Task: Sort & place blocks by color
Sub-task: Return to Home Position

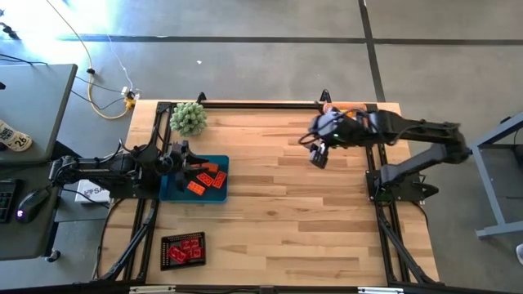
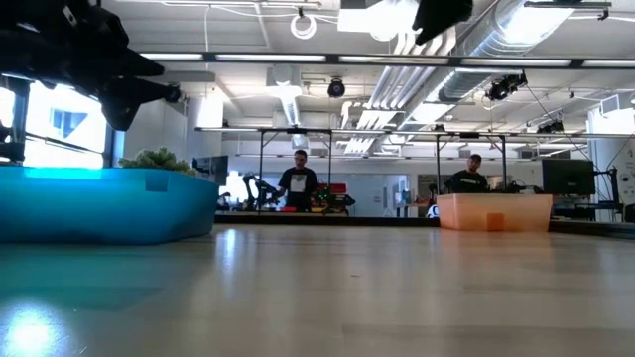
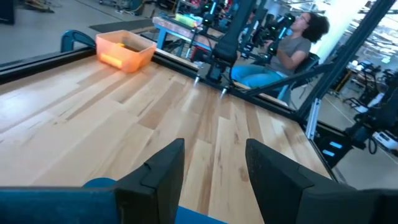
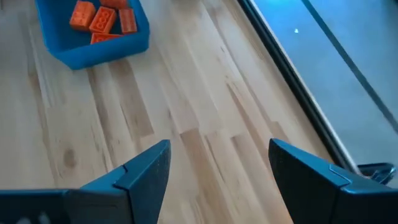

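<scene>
Several orange and red blocks (image 1: 205, 178) lie in a blue tray (image 1: 170, 189) at the table's left; the right wrist view shows the blocks (image 4: 99, 18) too. More red blocks (image 1: 184, 248) fill a black tray (image 1: 164, 255) near the front edge. My left gripper (image 1: 181, 153) hangs open over the blue tray's far left rim, nothing between its fingers (image 3: 163, 167). My right gripper (image 1: 319, 157) is open in the air above the table's far right part, tilted down toward the blue tray (image 4: 112, 46), with bare wood below it.
An orange tray (image 3: 124, 50) stands at the far right corner, partly under my right arm (image 1: 409, 131). A fuzzy green plant (image 1: 189, 118) sits at the far left. Bare wood (image 1: 286, 212) spans the middle. People sit at benches beyond the table (image 2: 298, 183).
</scene>
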Robot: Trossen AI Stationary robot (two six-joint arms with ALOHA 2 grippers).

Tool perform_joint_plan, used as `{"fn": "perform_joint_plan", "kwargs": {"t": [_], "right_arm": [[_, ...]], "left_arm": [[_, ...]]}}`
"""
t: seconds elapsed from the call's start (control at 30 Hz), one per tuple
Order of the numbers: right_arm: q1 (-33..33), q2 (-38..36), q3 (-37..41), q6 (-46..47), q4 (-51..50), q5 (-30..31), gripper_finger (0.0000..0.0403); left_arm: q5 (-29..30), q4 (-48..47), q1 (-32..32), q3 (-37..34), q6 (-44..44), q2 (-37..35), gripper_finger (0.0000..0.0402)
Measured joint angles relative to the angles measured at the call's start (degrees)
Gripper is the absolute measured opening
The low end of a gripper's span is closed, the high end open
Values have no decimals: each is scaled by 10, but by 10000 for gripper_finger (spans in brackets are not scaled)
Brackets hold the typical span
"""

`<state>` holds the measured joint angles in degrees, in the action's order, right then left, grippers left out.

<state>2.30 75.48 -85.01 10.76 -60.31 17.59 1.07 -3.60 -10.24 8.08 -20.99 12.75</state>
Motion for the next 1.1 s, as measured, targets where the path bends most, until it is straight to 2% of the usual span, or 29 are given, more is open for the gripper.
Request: {"fn": "perform_joint_plan", "kwargs": {"t": [0.37, 0.63, 0.9, 1.1], "right_arm": [[1, -188, 224, 38, 136, 4, 259], [1, -301, 349, 73, 206, 11, 259], [1, -405, 463, 122, 247, 19, 259], [1, -472, 533, 148, 291, 19, 259]], "left_arm": [[33, 0, 0, 0, 1, 0, 158], [71, 0, 0, 0, 2, 0, 158], [71, 0, 0, 0, 2, 0, 158], [77, -1, 0, 0, 70, 0, 158]]}}
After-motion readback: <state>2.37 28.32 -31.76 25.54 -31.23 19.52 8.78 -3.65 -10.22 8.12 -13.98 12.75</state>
